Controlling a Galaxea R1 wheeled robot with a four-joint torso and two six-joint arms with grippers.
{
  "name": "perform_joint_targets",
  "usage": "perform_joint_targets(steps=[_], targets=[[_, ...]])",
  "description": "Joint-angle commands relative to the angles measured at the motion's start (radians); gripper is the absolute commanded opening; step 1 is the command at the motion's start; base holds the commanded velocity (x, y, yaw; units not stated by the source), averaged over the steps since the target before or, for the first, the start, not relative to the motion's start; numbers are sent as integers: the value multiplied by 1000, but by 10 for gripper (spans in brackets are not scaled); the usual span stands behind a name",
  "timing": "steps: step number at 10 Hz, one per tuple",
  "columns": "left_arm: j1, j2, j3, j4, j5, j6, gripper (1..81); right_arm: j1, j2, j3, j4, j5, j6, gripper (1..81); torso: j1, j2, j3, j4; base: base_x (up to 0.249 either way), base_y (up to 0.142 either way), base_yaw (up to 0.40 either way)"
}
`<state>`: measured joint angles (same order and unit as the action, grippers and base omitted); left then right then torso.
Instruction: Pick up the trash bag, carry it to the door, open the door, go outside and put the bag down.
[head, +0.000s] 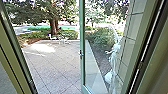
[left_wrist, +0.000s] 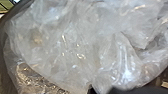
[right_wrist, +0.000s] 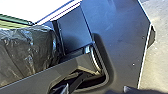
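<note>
From where I stand, the trash bag (left_wrist: 75, 50), clear crumpled plastic, bulges right in front of the left hand (left_wrist: 106, 90), very close to it. Glints run over its folds, and darker bits show through the film. I can't tell whether that hand is spread, pressed together or pinching the plastic. The bag also sits beyond the right hand (right_wrist: 97, 90), past the robot's dark body; how that hand stands I can't tell either. Ahead of both hands is a doorway, its green-framed glass door (head: 82, 53) standing open onto sunlit paving (head: 50, 67). Farther out are a white chair (head: 52, 37), bushes (head: 102, 37) and a big tree (head: 53, 26). A pale shape (head: 113, 57) shows in the glass, too washed out to name.
</note>
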<state>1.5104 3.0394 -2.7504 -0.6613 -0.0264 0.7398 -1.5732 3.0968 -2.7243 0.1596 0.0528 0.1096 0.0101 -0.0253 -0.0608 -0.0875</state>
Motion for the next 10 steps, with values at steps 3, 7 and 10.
perform_joint_targets(steps=[3, 7, 10], targets=[[-46, 1, 1, 5, 72, 9, 10, 34, 9, 8, -11, -64, -5, 811, 0, 0, 0, 0, 0, 0, 0], [-49, 1, 1, 5, 72, 9, 10, 34, 7, 8, -11, -64, -5, 811, -2, -1, 0, 0, 80, 0, 0], [-51, 1, 1, 5, 72, 9, 10, 34, 5, 6, -9, -64, -5, 811, -2, -1, 1, 0, 98, 0, 0]])
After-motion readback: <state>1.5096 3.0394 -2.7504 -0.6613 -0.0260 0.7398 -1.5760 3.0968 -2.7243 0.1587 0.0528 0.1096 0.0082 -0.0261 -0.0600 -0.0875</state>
